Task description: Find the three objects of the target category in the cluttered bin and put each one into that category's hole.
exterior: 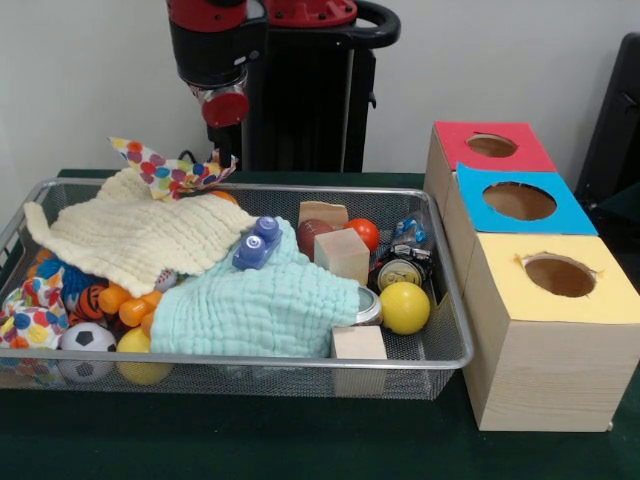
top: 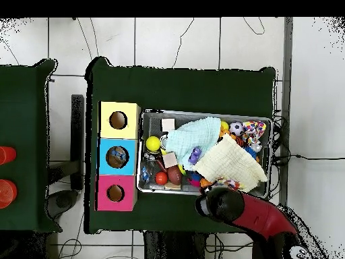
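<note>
End effector [exterior: 226, 107] hangs above the bin's [exterior: 440, 300] far rim, behind the cream cloth [exterior: 140, 237]; whether it is wide or narrow, I cannot tell. Three boxes [exterior: 545, 330] with holes stand just beside the bin on the counter [top: 182, 81].

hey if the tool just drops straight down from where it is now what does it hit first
Probably the polka-dot cloth or the cream cloth at the wire bin's back edge. The tool hangs about there, though depth is unclear; it may land just behind the bin.
</note>
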Controlling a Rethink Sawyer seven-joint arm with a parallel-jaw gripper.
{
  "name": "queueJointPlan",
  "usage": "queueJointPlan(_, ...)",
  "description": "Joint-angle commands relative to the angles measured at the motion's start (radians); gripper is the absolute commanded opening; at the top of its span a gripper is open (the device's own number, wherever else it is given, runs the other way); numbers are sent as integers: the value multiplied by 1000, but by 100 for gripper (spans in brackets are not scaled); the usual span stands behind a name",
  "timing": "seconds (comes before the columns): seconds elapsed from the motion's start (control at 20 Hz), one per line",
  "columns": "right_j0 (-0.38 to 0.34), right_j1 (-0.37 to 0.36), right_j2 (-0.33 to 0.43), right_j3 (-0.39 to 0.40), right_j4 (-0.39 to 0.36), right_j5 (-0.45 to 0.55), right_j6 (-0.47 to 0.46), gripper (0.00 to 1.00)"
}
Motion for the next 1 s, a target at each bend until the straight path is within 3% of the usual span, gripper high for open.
queueJointPlan(0.05,25,17,31,-93,1,-71,51,100)
queueJointPlan(0.75,41,7,20,-164,5,10,22,100)
queueJointPlan(1.0,58,-8,56,-131,78,36,72,100)
